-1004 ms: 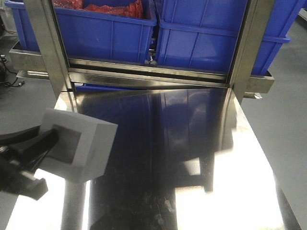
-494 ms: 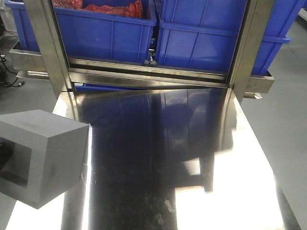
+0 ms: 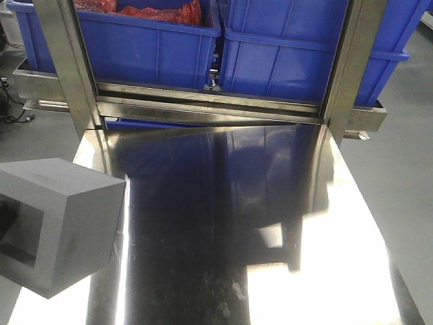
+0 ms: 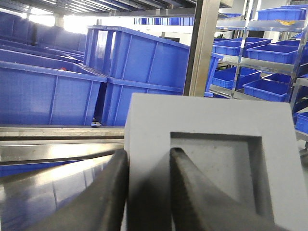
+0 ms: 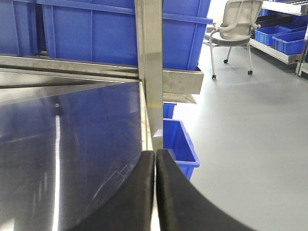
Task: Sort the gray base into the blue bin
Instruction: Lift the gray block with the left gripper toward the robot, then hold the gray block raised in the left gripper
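L gripper fingers pinch one wall of gray base, one finger outside, the other in the recess. Base held at near-left edge of worktop, recess side toward near left. R gripper fingers pressed together, nothing between. Far rack: left bin w/ red contents, right bin beside it.

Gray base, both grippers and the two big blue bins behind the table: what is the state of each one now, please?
gray base: held up by the left gripper, one finger in its recess, one outside.
left gripper: shut on the gray base.
right gripper: shut, empty.
blue bin with red contents: partly filled.
neighbouring blue bin: inside hidden.
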You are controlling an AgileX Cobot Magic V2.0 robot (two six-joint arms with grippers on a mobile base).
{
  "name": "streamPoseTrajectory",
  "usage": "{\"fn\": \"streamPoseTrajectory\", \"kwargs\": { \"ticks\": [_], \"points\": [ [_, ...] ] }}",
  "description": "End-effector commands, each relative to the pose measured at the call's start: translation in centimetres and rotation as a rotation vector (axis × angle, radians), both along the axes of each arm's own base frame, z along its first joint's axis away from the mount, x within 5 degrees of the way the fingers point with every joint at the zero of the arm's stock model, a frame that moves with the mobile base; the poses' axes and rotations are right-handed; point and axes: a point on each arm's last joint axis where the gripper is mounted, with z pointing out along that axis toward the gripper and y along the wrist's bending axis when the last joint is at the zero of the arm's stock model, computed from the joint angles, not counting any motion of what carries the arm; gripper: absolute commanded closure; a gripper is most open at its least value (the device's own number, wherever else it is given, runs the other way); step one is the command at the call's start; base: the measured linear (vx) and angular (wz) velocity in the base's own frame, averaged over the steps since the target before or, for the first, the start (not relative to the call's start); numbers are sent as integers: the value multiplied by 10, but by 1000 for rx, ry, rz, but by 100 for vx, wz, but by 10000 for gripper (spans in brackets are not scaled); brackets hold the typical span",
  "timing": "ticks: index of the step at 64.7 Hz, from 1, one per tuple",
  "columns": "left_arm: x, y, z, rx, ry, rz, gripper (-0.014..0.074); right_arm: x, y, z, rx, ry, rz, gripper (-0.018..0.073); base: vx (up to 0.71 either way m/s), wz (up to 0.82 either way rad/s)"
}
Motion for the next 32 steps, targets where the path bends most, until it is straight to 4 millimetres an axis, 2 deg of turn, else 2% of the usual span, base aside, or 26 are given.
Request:
{"fn": "streamPoseTrajectory", "kwargs": {
  "ticks": [1,32],
  "points": [
    [-1,2,20,-71,-113,12,450,1,0,7,-20,-72,-1,564,0,0],
    [-1,2,20,-71,-113,12,450,1,0,7,-20,-72,-1,564,0,0]
  ]
}}
